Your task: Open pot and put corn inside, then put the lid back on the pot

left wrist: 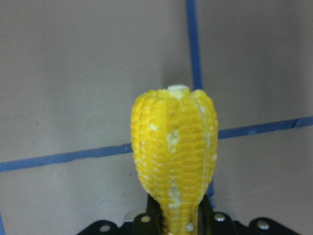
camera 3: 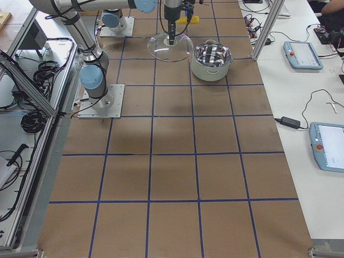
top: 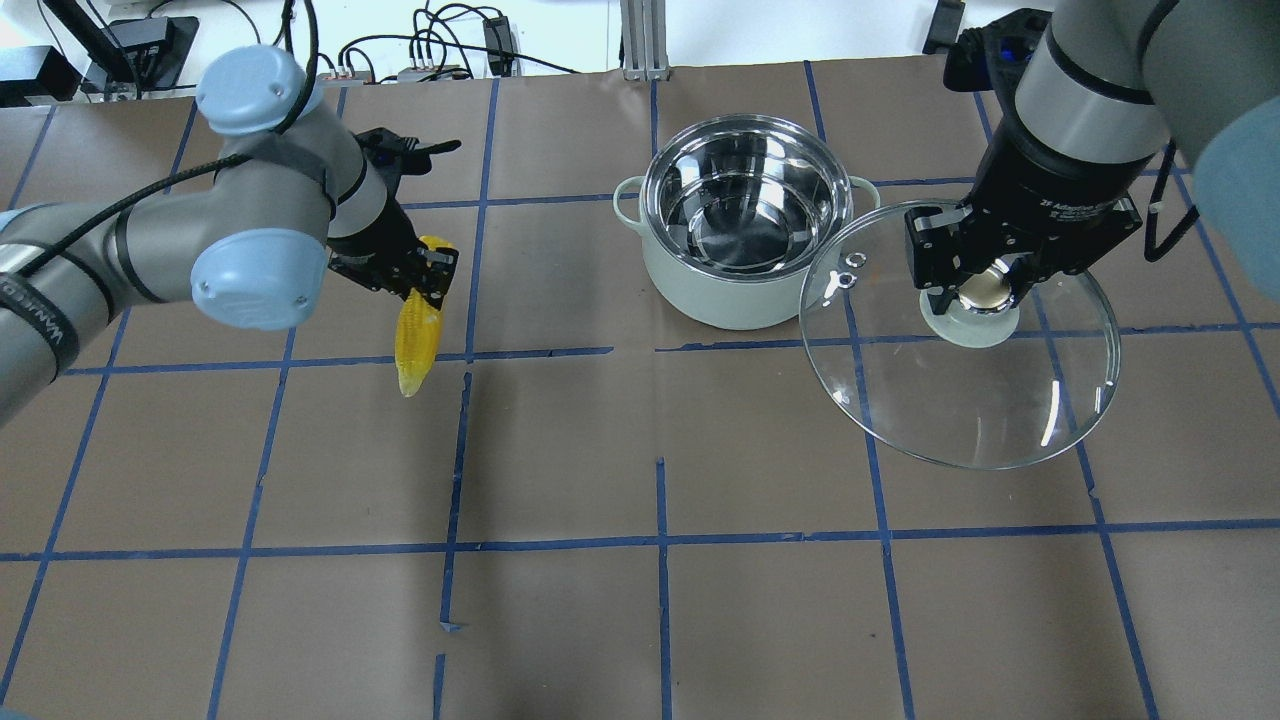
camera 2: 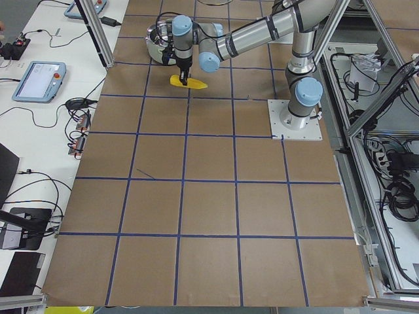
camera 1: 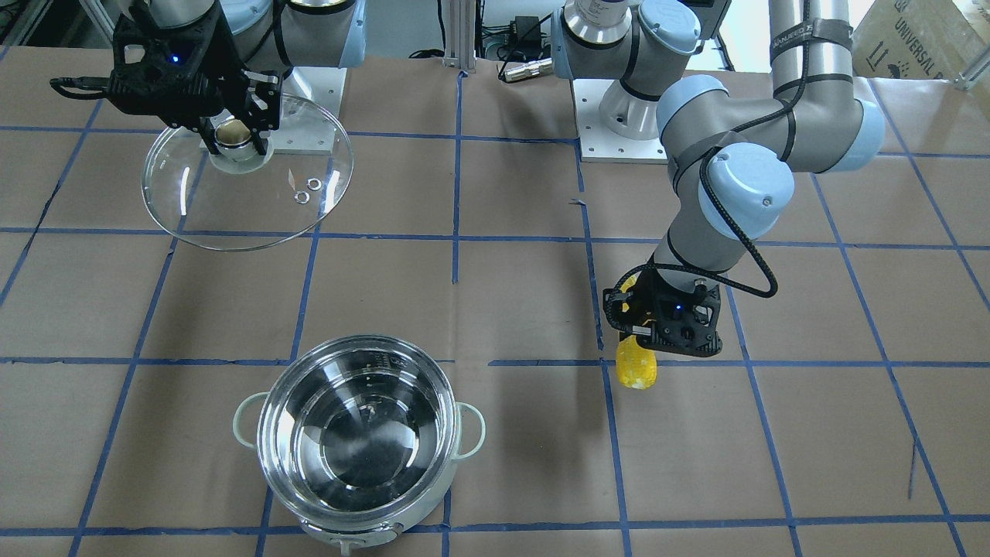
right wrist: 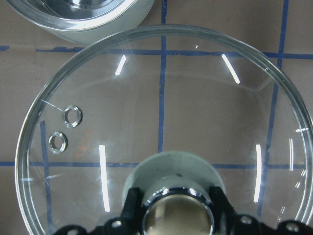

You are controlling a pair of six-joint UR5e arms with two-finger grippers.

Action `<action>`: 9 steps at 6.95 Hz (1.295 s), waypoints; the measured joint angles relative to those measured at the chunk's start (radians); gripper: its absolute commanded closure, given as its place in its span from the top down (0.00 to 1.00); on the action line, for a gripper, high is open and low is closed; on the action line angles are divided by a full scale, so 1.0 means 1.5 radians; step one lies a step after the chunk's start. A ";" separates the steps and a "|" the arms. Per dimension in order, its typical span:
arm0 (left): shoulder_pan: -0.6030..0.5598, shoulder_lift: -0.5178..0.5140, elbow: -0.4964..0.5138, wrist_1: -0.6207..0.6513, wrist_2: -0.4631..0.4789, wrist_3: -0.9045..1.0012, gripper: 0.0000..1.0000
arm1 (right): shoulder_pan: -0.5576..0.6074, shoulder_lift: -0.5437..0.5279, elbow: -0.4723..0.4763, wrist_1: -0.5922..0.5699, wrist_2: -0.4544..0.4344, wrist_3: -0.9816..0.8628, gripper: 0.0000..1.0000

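The pot (top: 741,236) stands open and empty at the table's far middle; it also shows in the front view (camera 1: 357,439). My left gripper (top: 425,278) is shut on the corn (top: 415,338), a yellow cob held in the air to the pot's left, pointed tip toward me. The wrist view shows the cob (left wrist: 173,159) between the fingers. My right gripper (top: 982,290) is shut on the knob of the clear glass lid (top: 960,380) and holds it in the air just right of the pot. The lid fills the right wrist view (right wrist: 161,122).
The table is covered in brown paper with a blue tape grid (top: 660,540). The arms' base plates (camera 1: 619,131) sit at the robot's side. Cables and tablets (camera 3: 301,54) lie beyond the table's edge on the operators' side.
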 measured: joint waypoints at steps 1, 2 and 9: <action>-0.035 -0.027 0.072 -0.032 -0.004 -0.040 0.24 | 0.000 0.000 0.006 -0.005 0.000 0.001 0.10; -0.067 -0.064 0.148 -0.062 -0.009 -0.083 0.24 | 0.001 -0.001 0.010 -0.010 0.000 0.002 0.10; -0.246 -0.345 0.601 -0.246 -0.007 -0.339 0.24 | 0.000 -0.005 0.037 -0.030 0.000 0.001 0.10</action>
